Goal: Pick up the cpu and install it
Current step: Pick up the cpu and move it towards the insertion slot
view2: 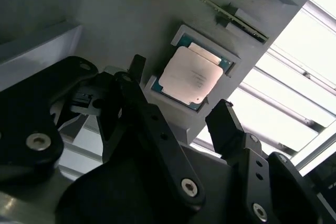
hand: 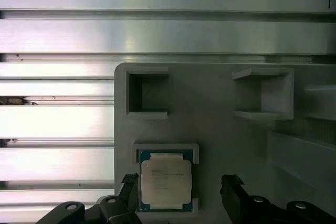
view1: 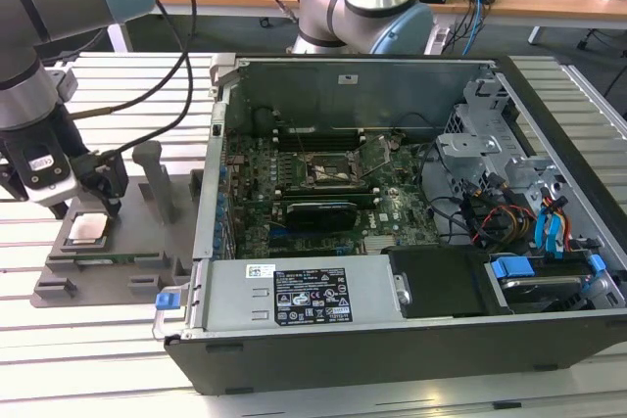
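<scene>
The gripper (view2: 181, 85) hangs over the grey fixture plate (hand: 210, 129) with its jaws spread apart and nothing between them. One black fingertip (view2: 137, 62) stands to either side of the cpu (view2: 191, 74). The chip lies flat, silver top up, in a shallow walled pocket (hand: 166, 146) of that plate. In both wrist views the fingers appear to be clear of it, though how high above it they are cannot be told.

The main risk lies at the pocket. Its raised rim hugs the chip closely, so a finger arriving slightly off line would likely land on the wall rather than on the chip's edge. The jaws could then close on plastic or catch only a corner. An uneven pinch on so thin a part could tip it up in the pocket or let it slip out.

Farther off, on the exterior view's right, the open computer case (view1: 392, 340) holds the motherboard and its dark socket (view1: 328, 171), well apart from the fixture. A chip gripped crooked would probably reach that socket crooked, where misalignment is least forgiving.
</scene>
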Tool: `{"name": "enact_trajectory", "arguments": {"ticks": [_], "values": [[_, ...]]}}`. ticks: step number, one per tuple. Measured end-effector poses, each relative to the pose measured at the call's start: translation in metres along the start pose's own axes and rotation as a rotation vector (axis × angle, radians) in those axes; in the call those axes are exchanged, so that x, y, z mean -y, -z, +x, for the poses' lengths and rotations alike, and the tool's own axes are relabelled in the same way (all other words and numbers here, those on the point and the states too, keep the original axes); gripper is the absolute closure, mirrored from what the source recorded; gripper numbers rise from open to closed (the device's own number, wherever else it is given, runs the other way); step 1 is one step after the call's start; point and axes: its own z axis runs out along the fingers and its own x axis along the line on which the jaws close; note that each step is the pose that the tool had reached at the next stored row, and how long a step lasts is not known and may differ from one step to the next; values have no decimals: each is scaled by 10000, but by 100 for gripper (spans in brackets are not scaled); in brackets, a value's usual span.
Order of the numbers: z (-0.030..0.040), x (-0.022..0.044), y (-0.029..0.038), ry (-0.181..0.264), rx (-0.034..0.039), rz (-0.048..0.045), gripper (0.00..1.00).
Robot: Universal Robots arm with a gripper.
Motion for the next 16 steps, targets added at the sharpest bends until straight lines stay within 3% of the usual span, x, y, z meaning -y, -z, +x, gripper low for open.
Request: {"name": "enact_trajectory", "arguments": {"ticks": [5,16], "values": [[43,10,-47,123,4,-3,26],[51,34,-192,189,4,-5,26]]}}
